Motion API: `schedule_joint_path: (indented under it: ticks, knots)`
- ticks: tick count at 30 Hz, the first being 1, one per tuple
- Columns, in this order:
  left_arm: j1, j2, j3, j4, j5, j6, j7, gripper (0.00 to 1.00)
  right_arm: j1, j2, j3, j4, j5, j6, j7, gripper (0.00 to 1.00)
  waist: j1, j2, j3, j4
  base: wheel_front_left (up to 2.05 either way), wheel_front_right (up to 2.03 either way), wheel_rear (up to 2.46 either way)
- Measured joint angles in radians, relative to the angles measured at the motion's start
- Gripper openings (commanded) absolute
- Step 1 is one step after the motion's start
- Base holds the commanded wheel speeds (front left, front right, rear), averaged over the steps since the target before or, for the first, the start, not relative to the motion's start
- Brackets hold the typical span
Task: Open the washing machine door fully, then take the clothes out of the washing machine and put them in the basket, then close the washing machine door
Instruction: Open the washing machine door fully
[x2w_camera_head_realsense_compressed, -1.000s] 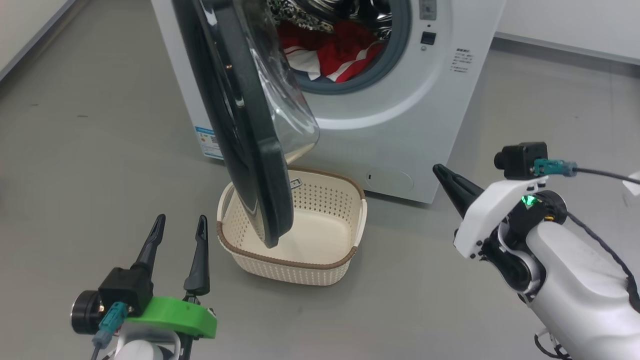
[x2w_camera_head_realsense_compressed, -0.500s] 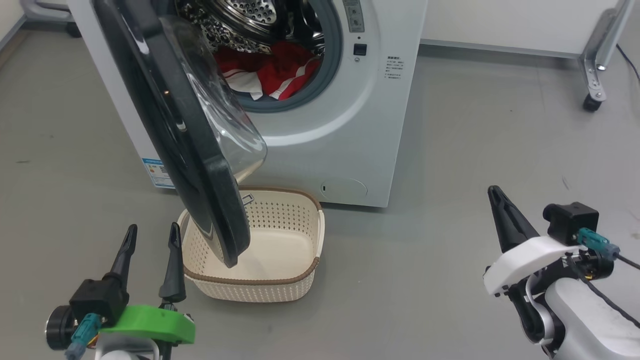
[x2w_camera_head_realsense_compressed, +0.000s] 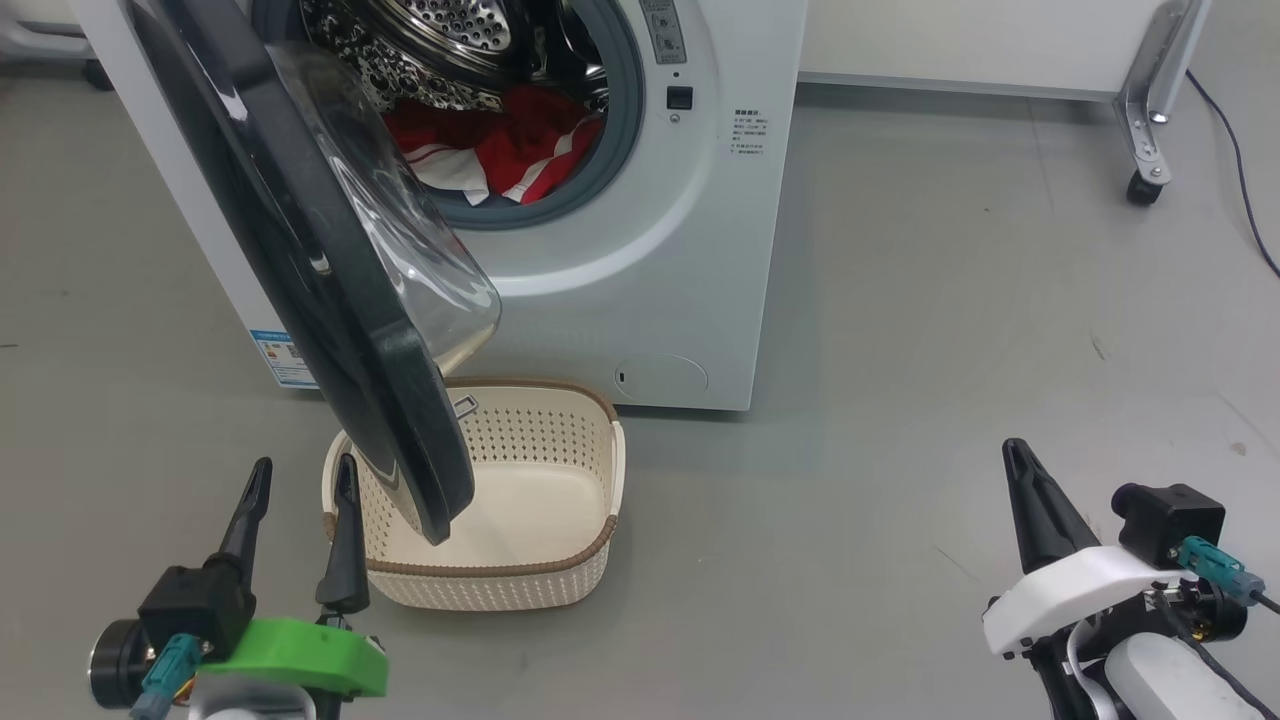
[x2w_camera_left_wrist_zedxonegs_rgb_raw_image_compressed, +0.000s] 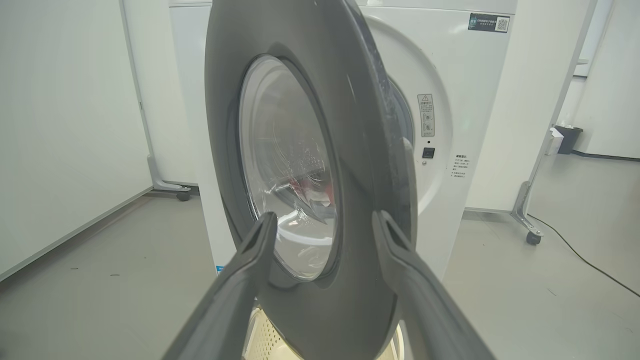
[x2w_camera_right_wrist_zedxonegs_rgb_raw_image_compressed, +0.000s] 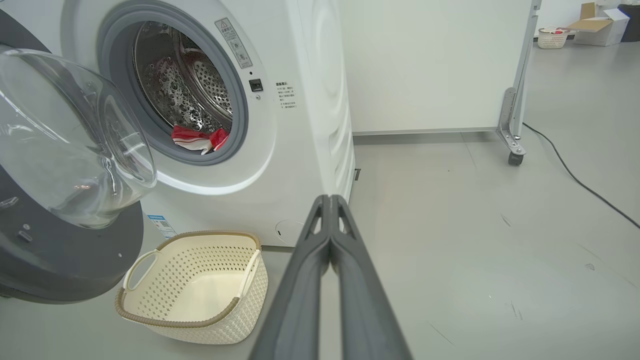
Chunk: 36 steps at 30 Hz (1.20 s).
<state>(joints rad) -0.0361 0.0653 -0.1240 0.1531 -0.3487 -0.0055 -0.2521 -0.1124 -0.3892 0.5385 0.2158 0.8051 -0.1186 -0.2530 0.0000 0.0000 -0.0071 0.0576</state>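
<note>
Only partly open: washing machine door (x2w_camera_head_realsense_compressed: 330, 300), hanging over the basket (x2w_camera_head_realsense_compressed: 500, 590) and blocking the drop. Red clothes (x2w_camera_head_realsense_compressed: 500, 140) heaped low inside the washing machine (x2w_camera_head_realsense_compressed: 680, 280). Left jaws released, facing the door, probably to push it wider; right jaws clenched, empty, parked aside.

Head looks down; both low wrist views face the washing machine (x2w_camera_head_realsense_compressed: 700, 250).
</note>
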Motion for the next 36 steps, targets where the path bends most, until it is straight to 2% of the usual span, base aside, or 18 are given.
schedule_joint_path:
  ticks: [2, 3, 4, 16, 36]
  knots:
    - [0.004, -0.001, 0.002, 0.002, 0.0, 0.0, 0.0, 1.0, 0.014, 0.011, -0.027, -0.021, -0.018, 0.0, 0.001, 0.0, 0.0, 0.0, 0.001, -0.003, 0.0, 0.0, 0.0]
    - [0.008, -0.001, 0.004, 0.004, 0.0, 0.0, 0.0, 1.0, 0.02, 0.017, -0.043, -0.033, -0.026, 0.0, 0.001, 0.67, 0.0, 0.0, 0.002, -0.004, 0.0, 0.0, 0.0]
    - [0.011, -0.001, 0.006, 0.007, 0.0, 0.0, 0.0, 1.0, 0.023, 0.021, -0.059, -0.045, -0.036, 0.0, 0.001, 1.0, 0.0, 0.0, 0.003, -0.006, 0.0, 0.0, 0.0]
    - [0.021, -0.008, 0.013, 0.024, 0.006, -0.013, 0.0, 1.0, 0.093, 0.06, -0.16, -0.129, -0.13, -0.007, 0.001, 1.0, 0.0, 0.0, 0.022, -0.021, 0.0, 0.0, 0.0]
    - [0.021, -0.015, 0.018, 0.049, 0.016, -0.035, 0.0, 1.0, 0.181, 0.109, -0.215, -0.185, -0.211, -0.007, 0.001, 1.0, 0.0, 0.0, 0.008, -0.019, 0.0, 0.0, 0.0]
